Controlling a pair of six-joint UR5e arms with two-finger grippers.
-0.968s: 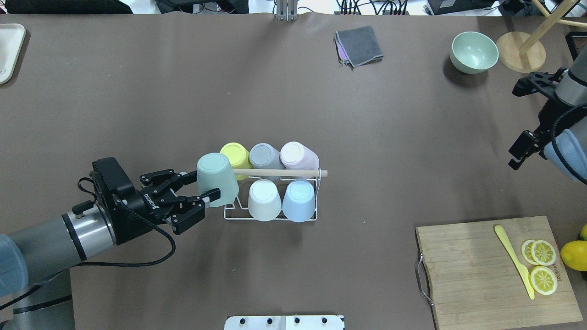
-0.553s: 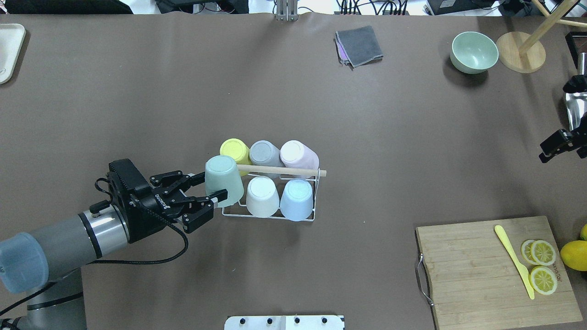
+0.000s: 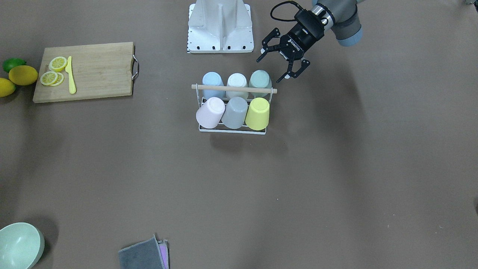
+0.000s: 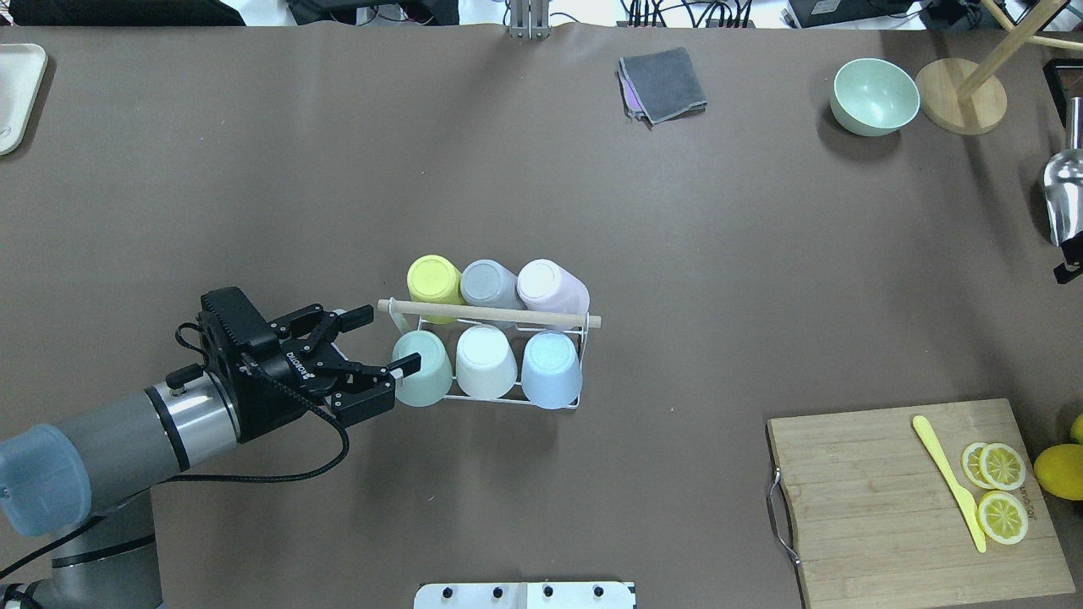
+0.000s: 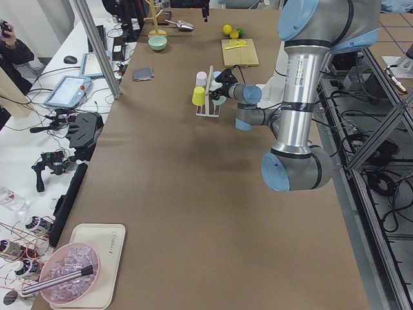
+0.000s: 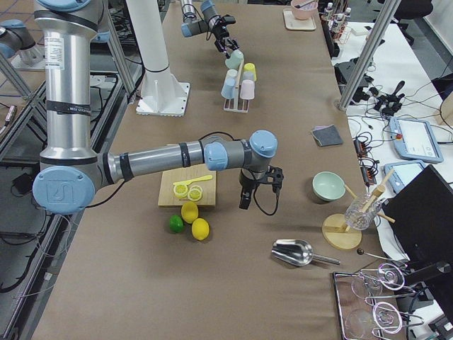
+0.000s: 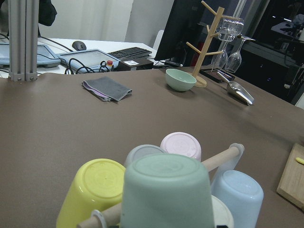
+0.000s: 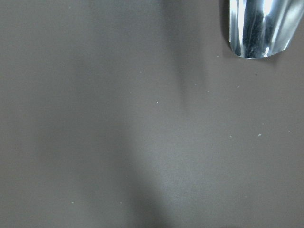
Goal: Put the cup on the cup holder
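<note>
The cup holder, a white wire rack [image 4: 508, 401] with a wooden rod [image 4: 491, 315] across its top, stands mid-table. Several upturned cups sit on it. The mint green cup [image 4: 423, 381] sits upside down on the near left corner, beside a white cup [image 4: 485, 362] and a blue cup [image 4: 551, 369]. My left gripper [image 4: 385, 340] is open just left of the mint cup, its fingers spread beside it [image 3: 273, 68]. The mint cup fills the bottom middle of the left wrist view [image 7: 164, 194]. My right gripper [image 6: 244, 197] hangs over the table by the cutting board; it is open.
A wooden cutting board [image 4: 880, 507] with lemon slices and a yellow knife [image 4: 948, 482] lies near right. A green bowl [image 4: 876, 96], a wooden stand [image 4: 960, 95], a metal scoop [image 4: 1064, 196] and a grey cloth [image 4: 664, 85] lie further back. A white tray [image 4: 17, 93] sits far left.
My left gripper carried the mint cup right and down onto the rack's near left spot, then spread its fingers off it. My right arm withdrew past the overhead view's right edge.
</note>
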